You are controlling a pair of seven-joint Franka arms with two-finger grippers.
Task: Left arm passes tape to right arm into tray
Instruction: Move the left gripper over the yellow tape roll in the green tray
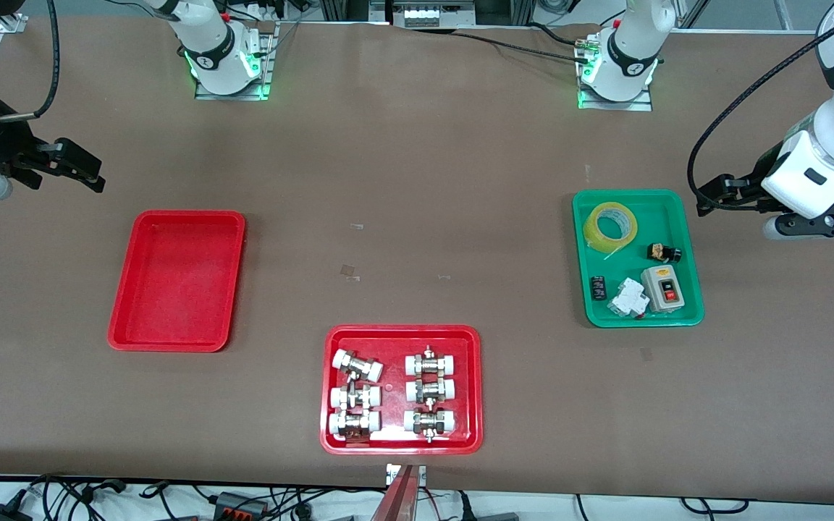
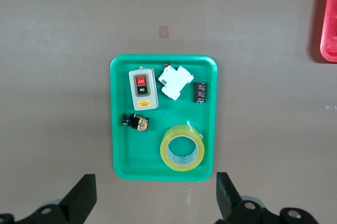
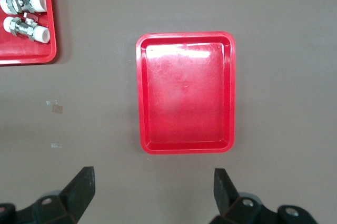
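1. Tape sits in the green tray, in the back corner toward the middle of the table; the left gripper hangs over bare table just off the tray's edge, toward the left arm's end of the table.
2. Left gripper from its own wrist camera: fingers spread wide, nothing between them, the green tray right under it and the tape the closest item to it.
3. Sharing the green tray: a grey switch box with a red and a black button, a white breaker-like block, a small black cylinder, and a small black-and-yellow part — too small to name with confidence.
4. Over to the right gripper, up over bare table at the right arm's end, waiting; the plain red tray lies on the table near it, nothing inside.
5. Right wrist camera confirms it: fingers wide apart around air at the right gripper, the red tray just ahead of them.
6. Well apart from both grippers, the second red tray carries six metal fittings with white caps, in two columns of three.
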